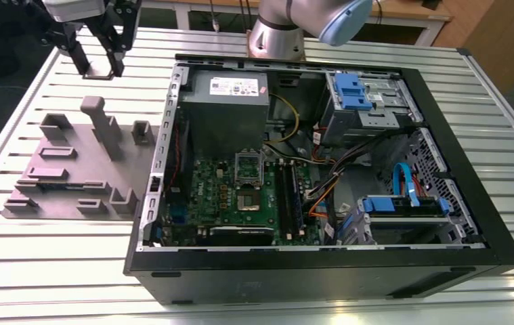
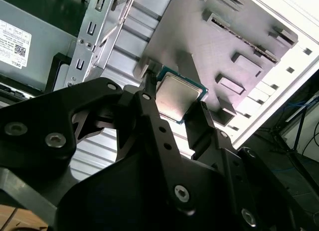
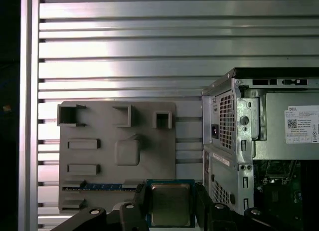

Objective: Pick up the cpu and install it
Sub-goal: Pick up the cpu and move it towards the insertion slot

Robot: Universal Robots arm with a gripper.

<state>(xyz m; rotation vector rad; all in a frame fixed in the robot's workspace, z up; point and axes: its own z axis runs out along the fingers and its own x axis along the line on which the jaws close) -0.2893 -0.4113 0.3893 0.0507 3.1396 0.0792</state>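
Cpu (image 2: 177,96) (image 3: 169,205) is gripped by two opposite edges between the black fingers (image 2: 154,121) (image 3: 203,206) of the claw (image 2: 177,105) (image 3: 170,212), its silver-grey top and thin pale rim showing in both wrist views. The claw is thus narrowed onto the chip. The chip is held clear of the slatted metal tabletop (image 1: 58,271) (image 3: 149,41), off the grey holder tray (image 1: 67,169) (image 2: 199,36) (image 3: 99,156) and outside the computer case (image 1: 329,277) (image 3: 224,131); it has not yet been set on the board.

In the exterior view the claw (image 1: 99,68) is seen at about ten o'clock from the case and at about twelve o'clock from the tray.

Raised posts and shallow slots are carried by the tray, and in one slot a thin blue strip board (image 3: 99,187) is laid.

Within the open case, a grey power-supply box (image 1: 227,101) is mounted at about eleven o'clock, with a green motherboard (image 1: 229,203) at seven o'clock of the interior and a metal socket frame (image 1: 249,166) on that board. Blue drive brackets (image 1: 351,91) (image 1: 392,203) are fitted at one and four o'clock, and yellow, orange and blue cables (image 1: 329,186) are run between them.

A white label (image 1: 235,86) (image 2: 12,44) (image 3: 301,125) is stuck on the power-supply box; small print and a square code are borne on it, but the text is not read out.
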